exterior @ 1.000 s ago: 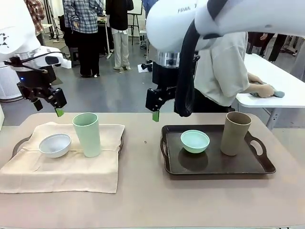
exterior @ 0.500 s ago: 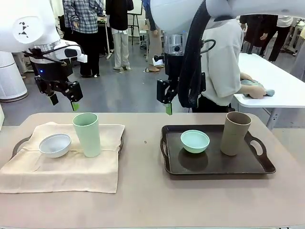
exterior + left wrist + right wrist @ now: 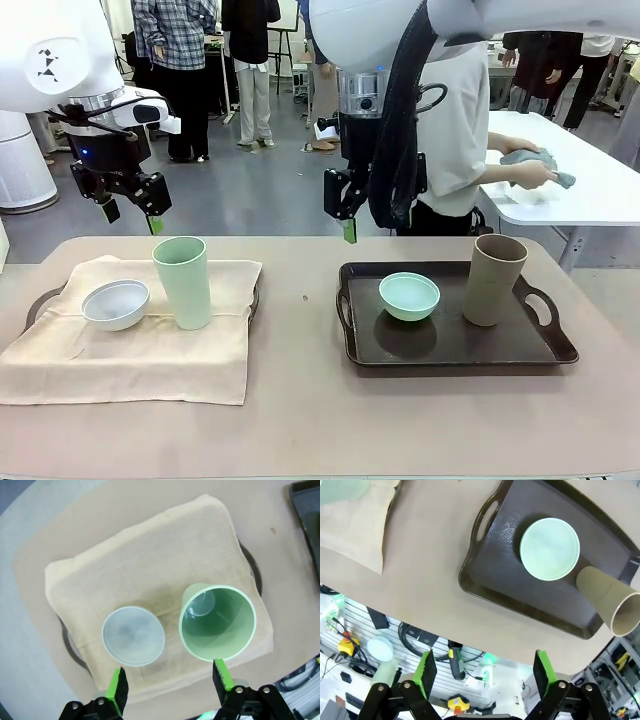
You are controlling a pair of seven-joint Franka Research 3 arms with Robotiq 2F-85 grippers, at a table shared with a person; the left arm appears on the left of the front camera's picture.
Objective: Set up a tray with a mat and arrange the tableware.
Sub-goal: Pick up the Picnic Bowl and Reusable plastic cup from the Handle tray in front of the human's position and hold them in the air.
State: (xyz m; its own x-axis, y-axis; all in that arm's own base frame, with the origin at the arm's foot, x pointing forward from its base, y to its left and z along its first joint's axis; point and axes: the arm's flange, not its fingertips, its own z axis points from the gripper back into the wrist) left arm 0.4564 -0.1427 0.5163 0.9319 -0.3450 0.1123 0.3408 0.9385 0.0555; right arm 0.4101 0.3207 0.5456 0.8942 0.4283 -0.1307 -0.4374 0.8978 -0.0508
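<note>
On the left, a beige mat (image 3: 130, 345) covers a dark tray (image 3: 38, 300). On the mat stand a small white bowl (image 3: 115, 304) and a tall pale-green tumbler (image 3: 183, 282). A bare dark-brown tray (image 3: 450, 350) on the right holds a mint-green bowl (image 3: 409, 296) and a tan-brown tumbler (image 3: 494, 279). My left gripper (image 3: 132, 214) hangs open above the mat's far edge, empty. In the left wrist view the bowl (image 3: 133, 636) and tumbler (image 3: 217, 622) lie below the left gripper (image 3: 170, 685). My right gripper (image 3: 342, 222) hovers open beyond the brown tray's far left corner. In the right wrist view the right gripper (image 3: 485, 672) is off the tray's (image 3: 490, 575) edge, away from the bowl (image 3: 550, 549) and the tumbler (image 3: 610, 597).
A bare strip of tabletop (image 3: 300, 330) separates the two trays. Behind my right arm a person (image 3: 460, 140) wipes a white side table (image 3: 580, 170) with a cloth. Other people stand farther back in the room.
My left gripper has shifted right and slightly up, toward the tumbler. My right gripper has drifted a little to the right. The person's hand and cloth have moved on the side table.
</note>
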